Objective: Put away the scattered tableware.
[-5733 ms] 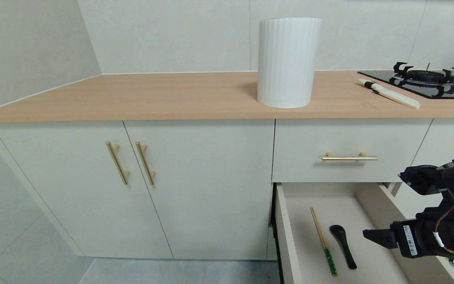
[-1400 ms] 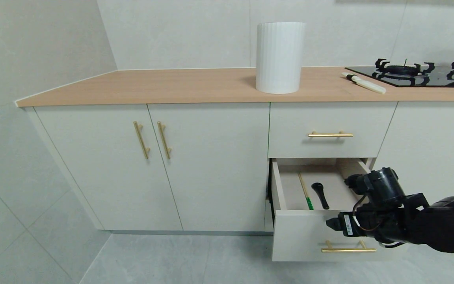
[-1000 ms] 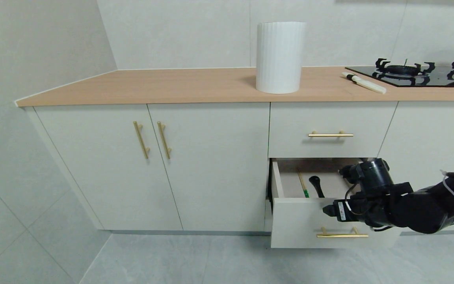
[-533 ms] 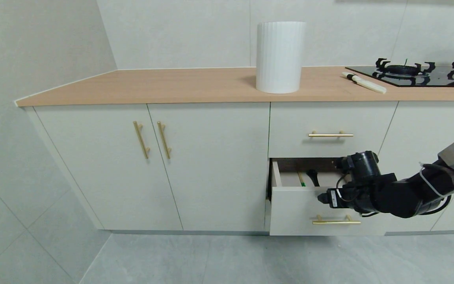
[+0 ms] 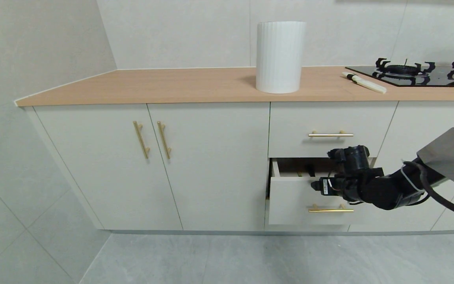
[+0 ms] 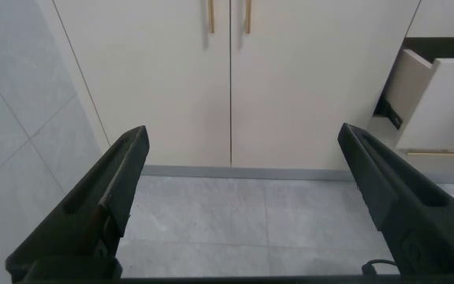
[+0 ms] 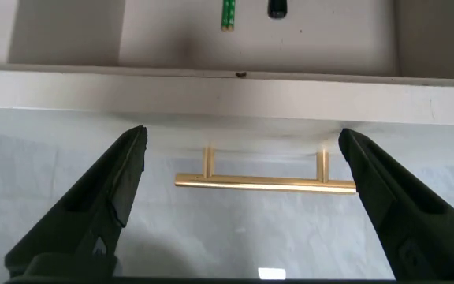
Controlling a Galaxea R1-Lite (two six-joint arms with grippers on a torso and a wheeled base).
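Observation:
The lower drawer (image 5: 290, 197) stands out from the cabinet by a narrow gap. In that gap lie a pair of chopsticks with green ends (image 7: 228, 14) and a black spoon (image 7: 278, 9); their tips are just visible in the head view (image 5: 305, 172). My right gripper (image 5: 317, 186) is open against the drawer front, its fingers on either side above the gold handle (image 7: 266, 183). My left gripper (image 6: 243, 134) is open and holds nothing, low over the floor and facing the cabinet doors (image 6: 228, 47).
On the wooden counter (image 5: 172, 85) stand a tall white ribbed container (image 5: 278, 57) and a cream-handled knife (image 5: 364, 83) beside the gas hob (image 5: 408, 73). The upper drawer (image 5: 330, 135) is shut. Grey floor tiles (image 5: 211, 260) lie free in front of the cabinets.
The camera pulled back from the cabinet after the earliest frame. Since then my right arm has moved toward the cabinet and the lower drawer has slid inward to a narrow gap.

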